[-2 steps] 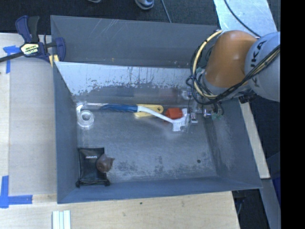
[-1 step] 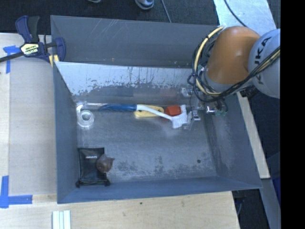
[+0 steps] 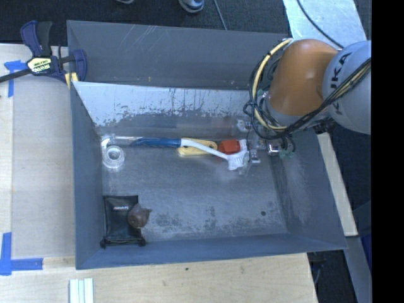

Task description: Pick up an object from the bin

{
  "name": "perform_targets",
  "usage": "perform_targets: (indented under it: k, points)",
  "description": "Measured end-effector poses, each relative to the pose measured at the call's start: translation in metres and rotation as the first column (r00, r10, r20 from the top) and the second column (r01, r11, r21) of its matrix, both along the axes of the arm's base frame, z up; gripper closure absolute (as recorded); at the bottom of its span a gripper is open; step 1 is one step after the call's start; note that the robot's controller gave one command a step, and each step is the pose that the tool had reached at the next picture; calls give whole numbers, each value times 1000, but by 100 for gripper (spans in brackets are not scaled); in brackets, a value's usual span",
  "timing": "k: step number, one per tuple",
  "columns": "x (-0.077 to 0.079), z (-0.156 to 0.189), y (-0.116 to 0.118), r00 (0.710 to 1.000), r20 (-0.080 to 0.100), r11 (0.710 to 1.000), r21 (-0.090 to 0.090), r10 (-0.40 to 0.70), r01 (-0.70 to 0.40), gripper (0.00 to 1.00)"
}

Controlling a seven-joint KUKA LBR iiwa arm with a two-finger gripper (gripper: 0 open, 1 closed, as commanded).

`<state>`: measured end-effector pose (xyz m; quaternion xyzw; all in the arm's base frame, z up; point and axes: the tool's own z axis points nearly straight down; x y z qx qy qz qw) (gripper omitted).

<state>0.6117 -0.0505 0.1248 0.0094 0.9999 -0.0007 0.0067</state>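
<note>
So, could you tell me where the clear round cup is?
In the camera view, the clear round cup sits at the left of the bin, just left of the blue handle, above the black object in the lower-left corner.

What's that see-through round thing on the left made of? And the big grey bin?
The see-through round thing looks like clear shiny plastic, maybe glass: the grey floor shows through it and its rim glints. The bin looks like dull grey metal: its back wall is scraped in streaks.
</note>
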Motion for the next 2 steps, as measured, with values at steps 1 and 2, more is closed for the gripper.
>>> perform_targets:
  k: [1,2]
  points:
    - [0,-12,-8,999,16,999,-3,33,-33,100]
    - [1,-12,-8,999,17,999,-3,34,-34,100]
